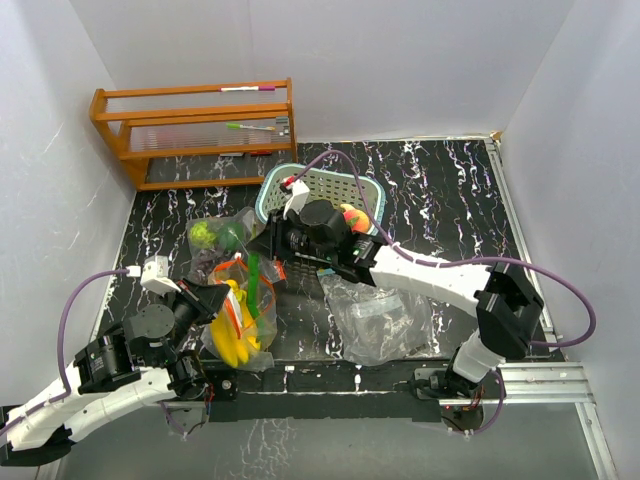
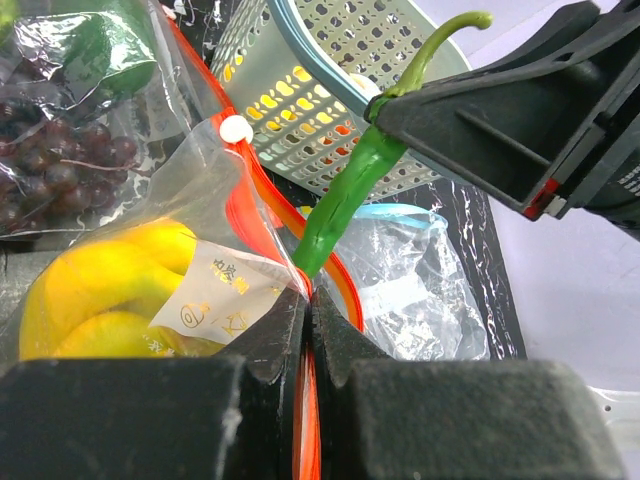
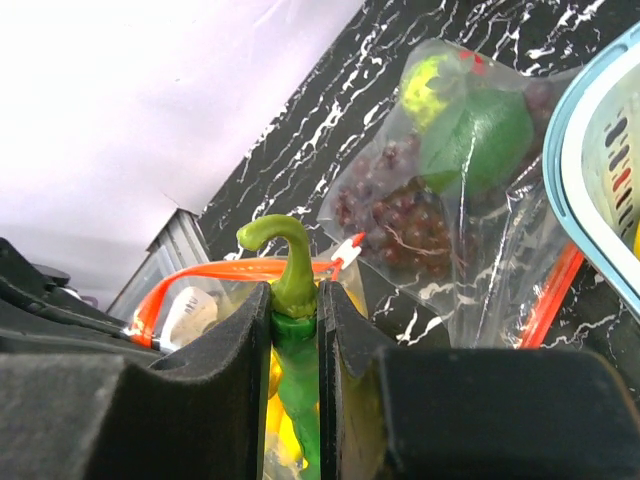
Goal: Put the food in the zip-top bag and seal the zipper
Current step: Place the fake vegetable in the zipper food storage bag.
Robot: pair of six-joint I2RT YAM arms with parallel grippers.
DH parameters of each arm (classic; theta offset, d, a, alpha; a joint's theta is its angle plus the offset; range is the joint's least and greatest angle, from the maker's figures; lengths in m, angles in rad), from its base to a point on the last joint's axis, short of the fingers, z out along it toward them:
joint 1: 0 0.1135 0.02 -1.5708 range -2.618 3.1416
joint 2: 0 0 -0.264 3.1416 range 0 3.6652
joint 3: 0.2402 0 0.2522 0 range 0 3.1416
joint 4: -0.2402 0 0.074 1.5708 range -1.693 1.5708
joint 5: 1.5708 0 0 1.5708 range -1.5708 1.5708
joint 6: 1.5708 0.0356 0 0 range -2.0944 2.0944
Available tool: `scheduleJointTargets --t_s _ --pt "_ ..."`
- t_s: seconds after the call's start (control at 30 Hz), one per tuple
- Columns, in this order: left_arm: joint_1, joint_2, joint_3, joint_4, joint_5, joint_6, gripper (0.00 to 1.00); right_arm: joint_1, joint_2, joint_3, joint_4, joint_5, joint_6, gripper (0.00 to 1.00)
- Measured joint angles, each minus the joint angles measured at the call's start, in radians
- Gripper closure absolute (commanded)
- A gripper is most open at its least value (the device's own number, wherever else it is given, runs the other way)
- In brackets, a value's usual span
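Green pepper [image 2: 345, 195] over bag [image 2: 215, 292], near basket [image 2: 300, 100]

zip-top bags [image 1: 380, 320] 3 (two hold fruit [image 1: 235, 335]) | basket [image 1: 330, 185] 1 | green pepper [image 2: 345, 200] 1 | wooden rack [image 1: 190, 92] 1

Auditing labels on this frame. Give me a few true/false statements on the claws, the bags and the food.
1. The right claw is clamped on a green chili pepper near its stem. True.
2. The left claw is open and clear of everything. False: it is shut on the orange zipper rim of the zip-top bag.
3. Yellow bananas lie inside that zip-top bag. True.
4. The grapes lie loose in the basket. False: they sit in a second bag with green fruit, outside the basket.
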Motion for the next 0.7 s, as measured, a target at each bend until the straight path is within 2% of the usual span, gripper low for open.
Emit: scheduleJointTargets --t_s 0.5,0.7 --pt "0.000 0.007 0.000 0.004 0.000 0.002 1.00 0.004 0.003 -0.041 0.001 -0.117 0.055 0.92" --pt "0.000 0.009 -0.003 0.003 0.001 0.002 1.00 0.052 0.020 -0.041 0.009 -0.125 0.056 0.92"
